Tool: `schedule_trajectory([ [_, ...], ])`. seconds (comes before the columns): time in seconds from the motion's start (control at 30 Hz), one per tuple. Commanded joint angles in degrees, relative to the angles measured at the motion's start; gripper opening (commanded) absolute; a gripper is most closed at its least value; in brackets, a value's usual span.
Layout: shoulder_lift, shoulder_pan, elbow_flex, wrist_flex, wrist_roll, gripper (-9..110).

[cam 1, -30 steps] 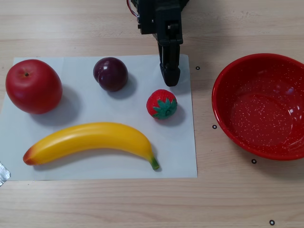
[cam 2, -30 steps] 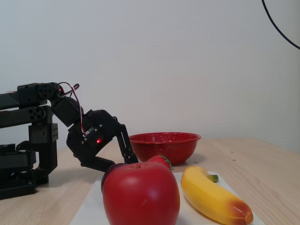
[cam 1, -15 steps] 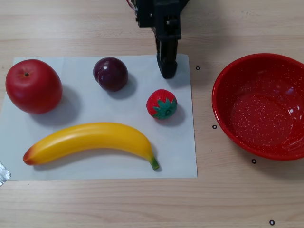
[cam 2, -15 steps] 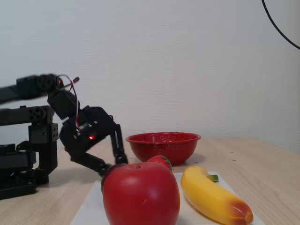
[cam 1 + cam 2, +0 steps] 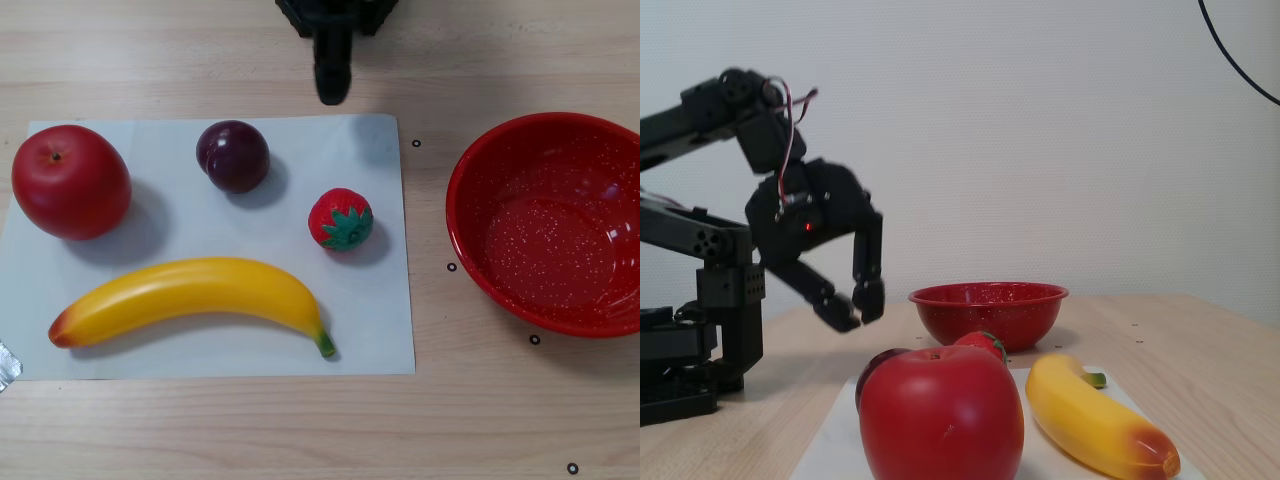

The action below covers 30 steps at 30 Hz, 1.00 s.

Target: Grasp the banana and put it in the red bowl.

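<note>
The yellow banana (image 5: 195, 297) lies on a white sheet (image 5: 375, 320), orange-red end to the left and green stem to the right in the other view; in the fixed view it (image 5: 1090, 418) lies front right. The red bowl (image 5: 552, 222) stands empty on the table right of the sheet, and at the back in the fixed view (image 5: 987, 310). My black gripper (image 5: 853, 304) hangs in the air left of the bowl, fingers slightly apart and empty. In the other view only a black fingertip (image 5: 333, 70) shows at the top edge, beyond the sheet.
A red apple (image 5: 70, 181), a dark plum (image 5: 233, 155) and a strawberry (image 5: 341, 219) sit on the sheet beside the banana. In the fixed view the apple (image 5: 940, 415) blocks the near foreground. The arm's base (image 5: 690, 350) stands at the left. Small black marks dot the wood around the bowl.
</note>
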State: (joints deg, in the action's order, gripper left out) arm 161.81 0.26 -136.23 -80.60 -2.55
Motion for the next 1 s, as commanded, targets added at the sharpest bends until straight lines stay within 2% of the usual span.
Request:
schedule_trajectory([
  [0.0,-4.4,-1.3,8.9,-1.5,1.7,0],
  [0.37,-25.8,-10.4,27.5,1.8,12.4,0],
  [0.5,-35.4,-12.9,36.5,-0.6,16.4,0],
  [0.97,-62.6,-15.9,68.7,-13.1,16.4,3],
])
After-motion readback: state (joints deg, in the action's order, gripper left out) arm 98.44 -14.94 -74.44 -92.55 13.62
